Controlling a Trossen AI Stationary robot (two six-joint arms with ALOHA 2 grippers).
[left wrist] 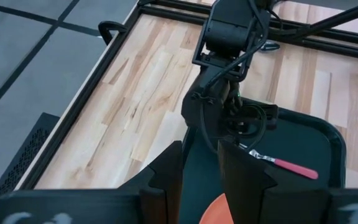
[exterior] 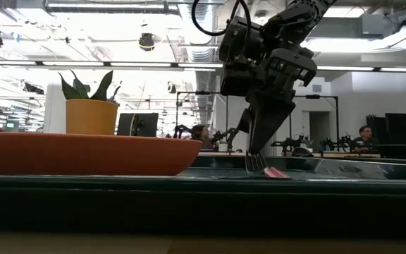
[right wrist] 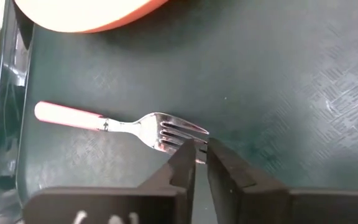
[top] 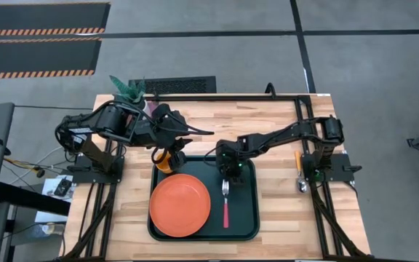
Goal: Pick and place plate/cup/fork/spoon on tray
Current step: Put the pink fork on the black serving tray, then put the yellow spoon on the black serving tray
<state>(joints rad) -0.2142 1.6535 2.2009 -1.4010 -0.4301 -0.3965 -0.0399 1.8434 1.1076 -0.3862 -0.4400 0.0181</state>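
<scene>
The dark tray (top: 242, 218) lies mid-table. The orange plate (top: 180, 205) rests flat on its left half. The red-handled fork (top: 225, 207) lies flat on its right half, tines toward the far edge. My right gripper (top: 225, 173) stands over the tines, nearly shut. My left gripper (top: 167, 153) is high above the orange-yellow cup (top: 164, 161), over the tray's far left corner. The plate hides the cup's base in the low view (exterior: 90, 116). The orange-handled spoon (top: 299, 171) lies on the bare table to the right of the tray. My left gripper has nothing between its two fingers, which slant down toward the table's right. The gripper's own body hides part of the cup, which stands on the tray. My right gripper has its two fingertips at the tips of the fork's tines (right wrist: 194, 134), coming from above and pointing down. The fork lies flat on the tray floor, and its handle (right wrist: 67, 115) points toward the near edge.
A potted plant (top: 127, 90) stands at the table's far left corner, behind my left arm. A black frame rail (top: 231, 95) runs along the far edge. Bare tray floor (top: 242, 178) shows right of the fork, and bare wood (top: 278, 211) between the tray and the spoon.
</scene>
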